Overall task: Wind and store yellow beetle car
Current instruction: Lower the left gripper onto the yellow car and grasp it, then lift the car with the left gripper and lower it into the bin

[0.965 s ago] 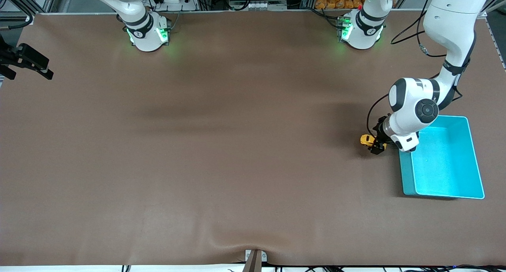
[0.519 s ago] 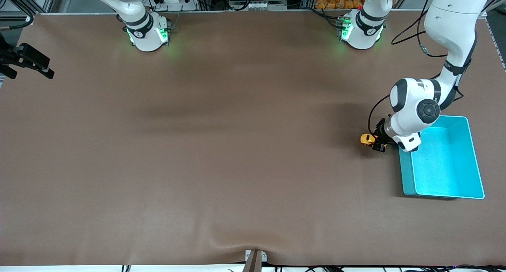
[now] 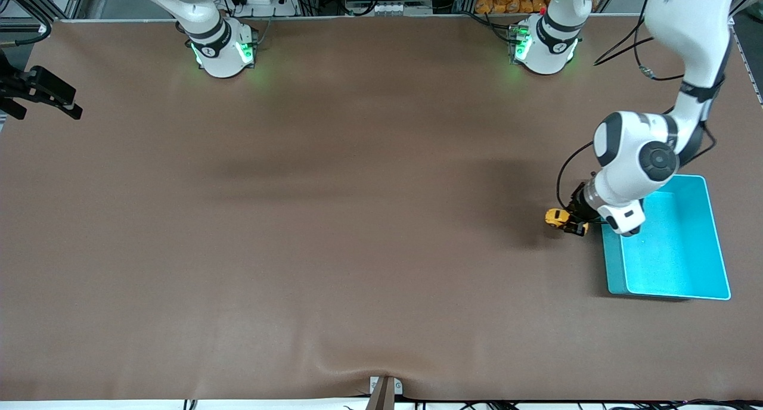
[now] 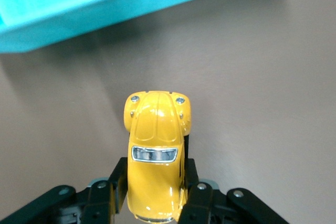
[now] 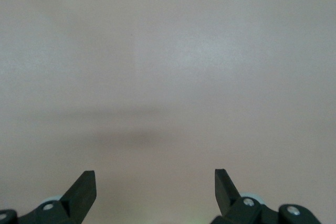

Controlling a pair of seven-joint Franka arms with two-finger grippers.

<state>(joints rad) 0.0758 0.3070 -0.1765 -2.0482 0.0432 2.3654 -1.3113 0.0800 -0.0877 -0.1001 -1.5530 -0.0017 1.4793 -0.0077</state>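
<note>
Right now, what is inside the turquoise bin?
The visible floor of the turquoise bin holds nothing; the left arm covers one corner. The yellow beetle car is outside it, in the left pincer.

Left tool [image 4: 156, 195] clamps yellow beetle car [image 4: 156, 153] (sides pinched); turquoise bin [image 4: 105, 3] near.

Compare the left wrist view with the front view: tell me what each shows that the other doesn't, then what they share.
Only the left wrist view shows the left pincer shut on the sides of the yellow beetle car, with the car's windscreen and headlights visible.

Only the front view shows both arm bases, the whole brown table, the open inside of the turquoise bin, and the right pincer waiting at the right arm's end.

Both show the car beside the bin, outside it.
</note>
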